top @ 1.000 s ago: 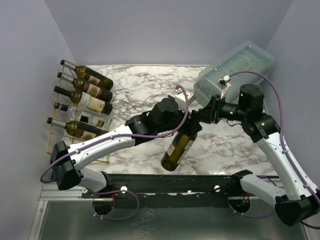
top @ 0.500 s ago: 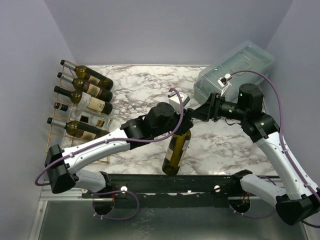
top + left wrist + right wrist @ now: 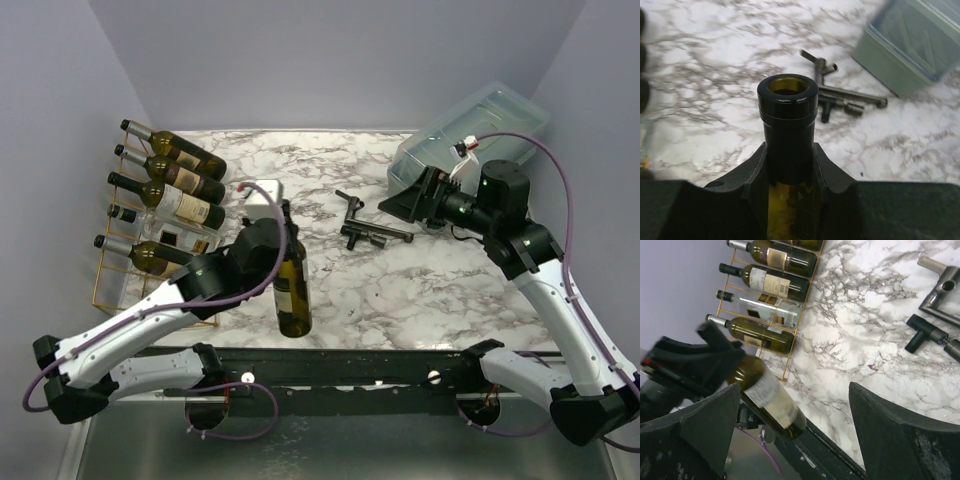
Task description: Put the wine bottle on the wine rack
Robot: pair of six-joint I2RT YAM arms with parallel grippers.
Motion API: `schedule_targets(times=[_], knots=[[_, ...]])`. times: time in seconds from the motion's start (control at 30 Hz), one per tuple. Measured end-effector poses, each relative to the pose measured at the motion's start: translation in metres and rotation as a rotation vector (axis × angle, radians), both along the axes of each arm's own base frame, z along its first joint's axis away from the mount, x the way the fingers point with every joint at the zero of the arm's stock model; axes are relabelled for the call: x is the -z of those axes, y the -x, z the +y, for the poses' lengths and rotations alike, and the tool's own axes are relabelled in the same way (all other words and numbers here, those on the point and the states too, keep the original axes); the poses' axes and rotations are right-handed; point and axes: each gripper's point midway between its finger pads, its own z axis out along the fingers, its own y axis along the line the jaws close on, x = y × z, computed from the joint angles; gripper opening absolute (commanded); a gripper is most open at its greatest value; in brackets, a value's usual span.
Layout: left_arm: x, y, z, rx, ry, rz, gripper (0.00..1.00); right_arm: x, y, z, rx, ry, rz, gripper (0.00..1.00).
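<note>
The wine bottle (image 3: 293, 290) is dark green with a pale label. It hangs upright above the table's front middle, and my left gripper (image 3: 284, 232) is shut on its neck. In the left wrist view the black bottle mouth (image 3: 788, 95) rises between the fingers of the left gripper (image 3: 789, 167). The gold wire wine rack (image 3: 97, 290) stands at the far left with several bottles lying in it. My right gripper (image 3: 405, 205) is open and empty by the grey box. Its wrist view looks between the open jaws (image 3: 797, 407) at the bottle (image 3: 771, 392) and the rack (image 3: 785, 374).
A translucent grey lidded box (image 3: 470, 135) sits at the back right. A dark metal T-shaped tool (image 3: 365, 228) lies on the marble table (image 3: 440, 290) between the arms. It also shows ahead of the bottle (image 3: 840, 97) in the left wrist view. A black rail runs along the table's front edge.
My left gripper shut on the bottle neck and swung left toward the rack with the bottle. My right gripper opened, let go of the bottle and drew back toward the box.
</note>
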Motion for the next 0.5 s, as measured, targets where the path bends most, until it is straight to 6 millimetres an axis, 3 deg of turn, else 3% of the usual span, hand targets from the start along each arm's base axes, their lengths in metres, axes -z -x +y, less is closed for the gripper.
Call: schedule_targets(times=[0.27, 0.5], knots=[[-0.038, 0.004, 0.122, -0.416, 0.055, -0.173, 0.0, 0.034, -0.001, 0.001, 0.007, 0.012, 0.093, 0.92], [-0.052, 0.016, 0.196, -0.734, 0.01, -0.308, 0.0, 0.041, -0.001, 0.001, 0.01, 0.01, 0.11, 0.92]])
